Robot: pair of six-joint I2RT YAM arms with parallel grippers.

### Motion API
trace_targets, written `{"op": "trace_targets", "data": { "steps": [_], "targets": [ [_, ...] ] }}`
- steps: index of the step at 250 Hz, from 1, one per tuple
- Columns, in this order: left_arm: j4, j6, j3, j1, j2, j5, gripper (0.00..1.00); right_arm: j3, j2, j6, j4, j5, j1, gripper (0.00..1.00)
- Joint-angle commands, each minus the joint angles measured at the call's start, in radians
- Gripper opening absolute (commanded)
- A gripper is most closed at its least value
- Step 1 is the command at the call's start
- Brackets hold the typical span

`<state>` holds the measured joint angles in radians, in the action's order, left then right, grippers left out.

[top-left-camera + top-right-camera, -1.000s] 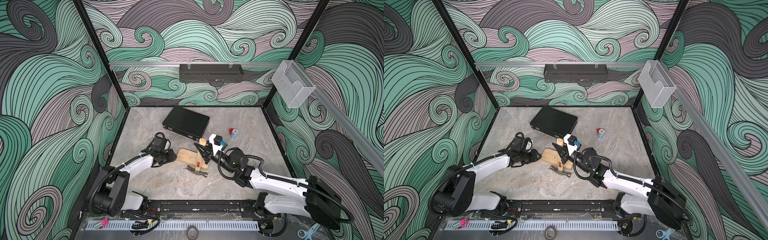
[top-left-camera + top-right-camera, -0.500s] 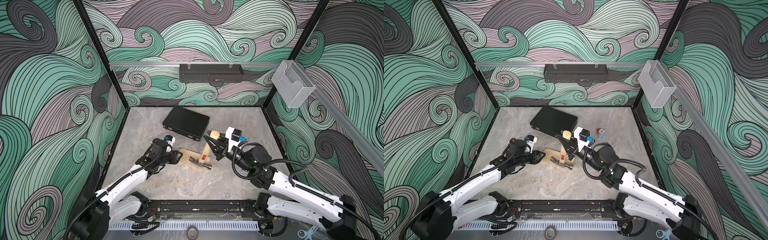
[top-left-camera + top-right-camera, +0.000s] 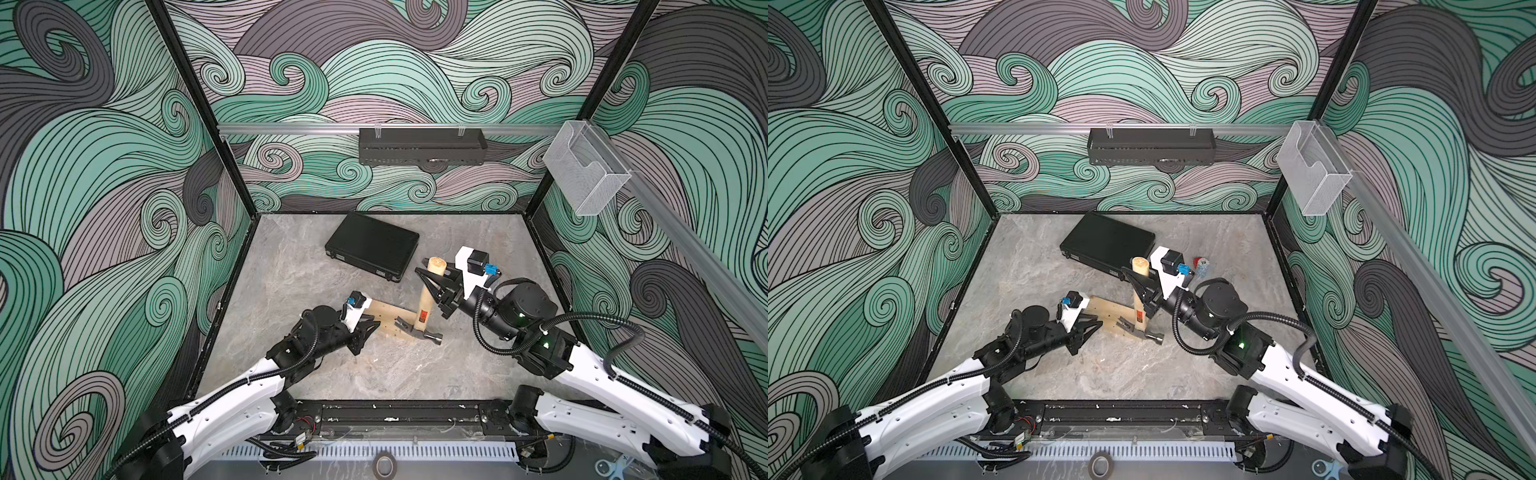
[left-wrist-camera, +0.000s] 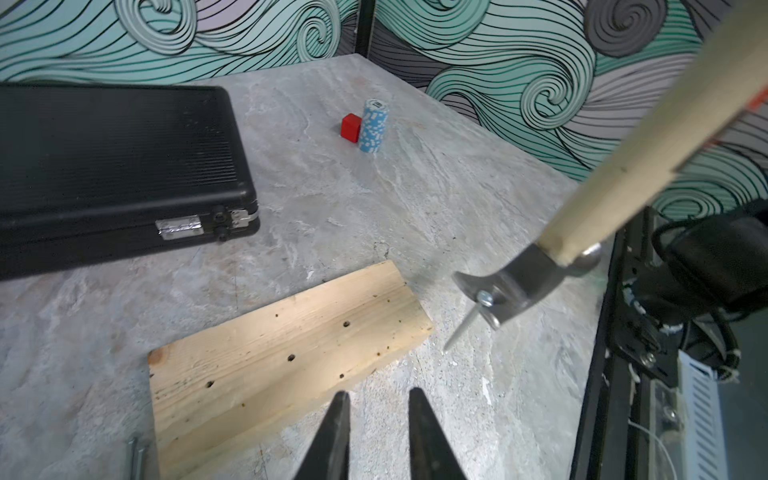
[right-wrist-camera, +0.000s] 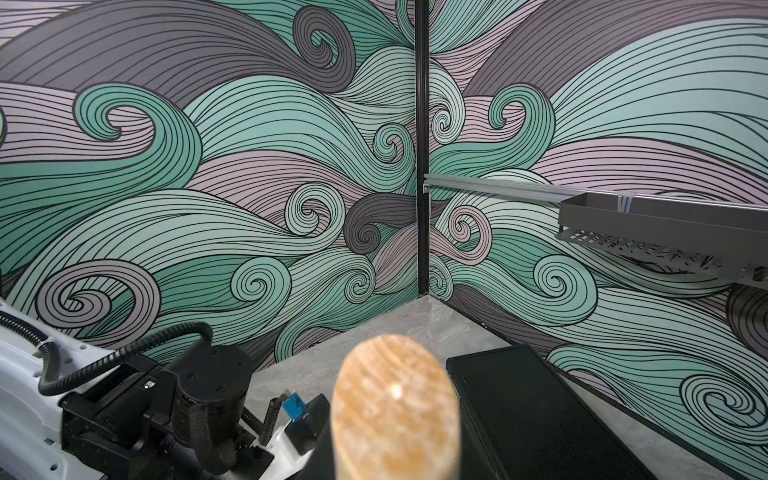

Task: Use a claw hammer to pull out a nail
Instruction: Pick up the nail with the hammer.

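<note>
Right gripper [image 3: 432,286] clamped high on the hammer [image 3: 424,309] handle, centre frame, for leverage I guess; nail [image 4: 467,322] hangs in the claw, off the board [image 3: 384,316]. Left gripper [image 4: 379,392] spread, empty, by the board.

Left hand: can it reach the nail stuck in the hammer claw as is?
Probably yes. The nail hangs in the claw hammer's claw, clear of the board; only bare table lies between it and the left hand.
</note>
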<state>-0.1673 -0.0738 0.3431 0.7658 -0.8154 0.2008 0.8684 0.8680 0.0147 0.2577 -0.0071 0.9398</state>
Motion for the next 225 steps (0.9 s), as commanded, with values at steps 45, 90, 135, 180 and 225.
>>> {"op": "trace_targets", "data": {
  "steps": [45,90,135,180,225],
  "targets": [
    [-0.120,0.205,-0.030,0.079,-0.004,-0.031,0.41,0.131,0.019,0.060,0.111,-0.042,-0.010,0.00],
    [-0.173,0.217,-0.057,0.095,-0.012,-0.069,0.43,0.134,0.042,0.100,0.142,-0.037,-0.011,0.00],
    [-0.204,0.212,-0.088,0.097,-0.005,-0.099,0.39,0.133,0.062,0.137,0.165,-0.031,-0.013,0.00],
    [-0.201,0.214,-0.090,0.097,-0.014,-0.072,0.37,0.141,0.089,0.160,0.184,-0.030,-0.016,0.00],
    [-0.205,0.218,-0.088,0.096,-0.035,-0.070,0.34,0.139,0.100,0.185,0.219,-0.034,-0.018,0.00]
  ]
}}
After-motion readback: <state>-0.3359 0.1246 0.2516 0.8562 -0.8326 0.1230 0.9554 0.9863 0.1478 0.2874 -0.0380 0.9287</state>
